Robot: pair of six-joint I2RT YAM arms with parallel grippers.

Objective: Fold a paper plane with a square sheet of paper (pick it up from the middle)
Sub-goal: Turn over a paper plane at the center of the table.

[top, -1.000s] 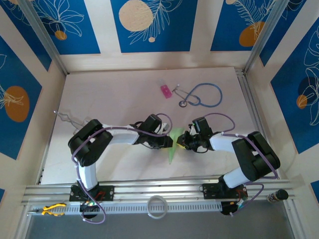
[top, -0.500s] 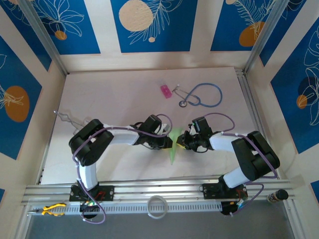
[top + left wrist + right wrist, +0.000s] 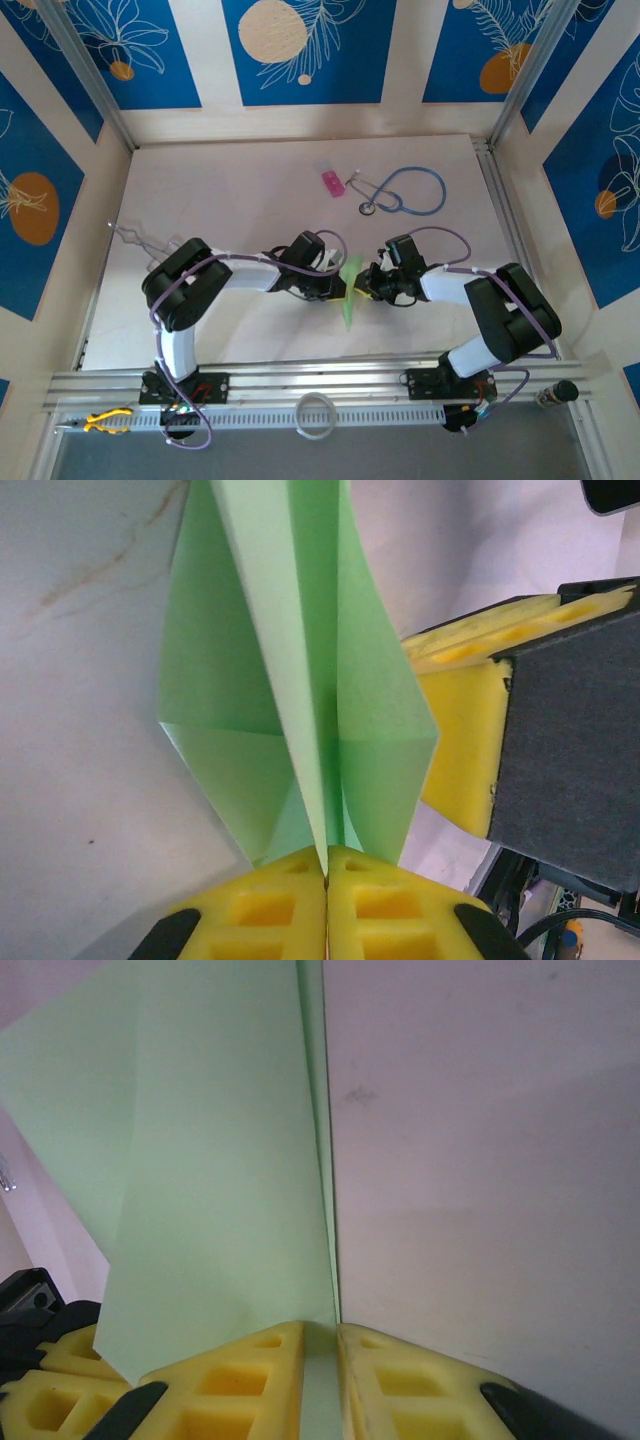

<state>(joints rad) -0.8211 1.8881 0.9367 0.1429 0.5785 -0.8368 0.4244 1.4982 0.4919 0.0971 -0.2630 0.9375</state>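
1. My left jaws are pressed together on the paper plane (image 3: pixel 300 680). In the left wrist view the two yellow pads (image 3: pixel 270 910) meet, with the plane's centre fold pinched in the seam between them.
2. A second ago those left jaws stood slightly apart around the fold. They have since closed fully onto it.
3. My right jaws keep a narrow grip on the same plane, no different from a second ago. In the right wrist view the green fold (image 3: pixel 318 1160) runs straight down into the slim gap between the pads.
4. From above, the plane (image 3: pixel 349 295) sits directly between the two sets of jaws, which face each other from either side. Its pointed tip reaches past them toward the near edge of the counter (image 3: pixel 230 200).
5. Compared with the earlier top view, the plane and my left arm (image 3: pixel 250 272) have edged a little toward the right jaws. The right arm (image 3: pixel 450 285) has barely shifted.
6. In the left wrist view a yellow pad of the right jaws shows just beside the plane's right wing.
7. I cannot tell whether the plane's underside touches the counter or hangs just above it.
8. The pink block (image 3: pixel 332 183) and the blue stethoscope (image 3: pixel 405 192) lie well beyond both jaws on the far part of the counter, where they were before.
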